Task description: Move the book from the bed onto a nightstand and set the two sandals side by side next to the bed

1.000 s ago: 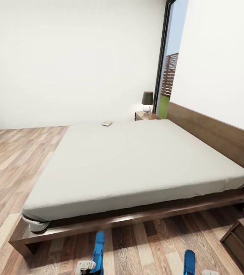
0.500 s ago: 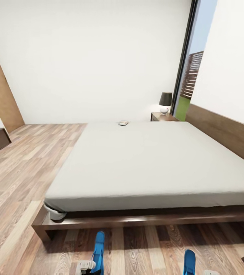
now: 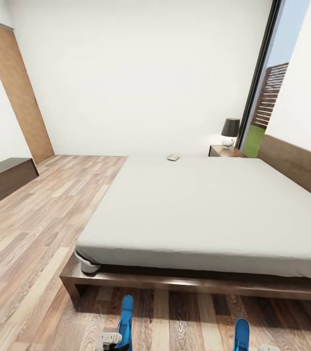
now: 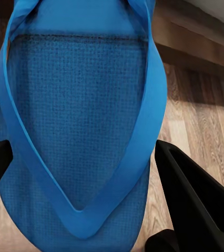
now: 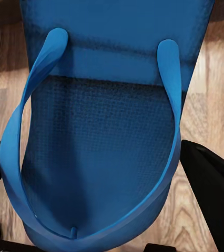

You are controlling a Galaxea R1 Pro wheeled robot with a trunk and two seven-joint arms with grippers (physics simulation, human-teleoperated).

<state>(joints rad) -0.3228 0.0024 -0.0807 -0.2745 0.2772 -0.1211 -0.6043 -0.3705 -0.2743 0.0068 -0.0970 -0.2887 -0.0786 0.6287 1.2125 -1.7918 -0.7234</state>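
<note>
The robot stands at the long side of the bed (image 3: pixel 209 209), and each gripper is closed on one blue sandal: the left gripper (image 4: pixel 85 173) on the left sandal (image 4: pixel 75 121), the right gripper (image 5: pixel 96 178) on the right sandal (image 5: pixel 101 126); the sandal step seems in hand. The book (image 3: pixel 173 157) lies at the mattress's far edge, near the nightstand (image 3: pixel 226 151); next, I think, both sandals must go down on the floor (image 3: pixel 38 243) side by side along the bed frame.

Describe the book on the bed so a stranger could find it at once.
Start at the large low bed with the pale-grey mattress and dark-brown wooden frame. Follow the mattress to its far edge, towards the dark-brown wooden nightstand carrying the black-shaded lamp. The small thin rectangular book lies flat there, the sole object on the mattress.
</note>
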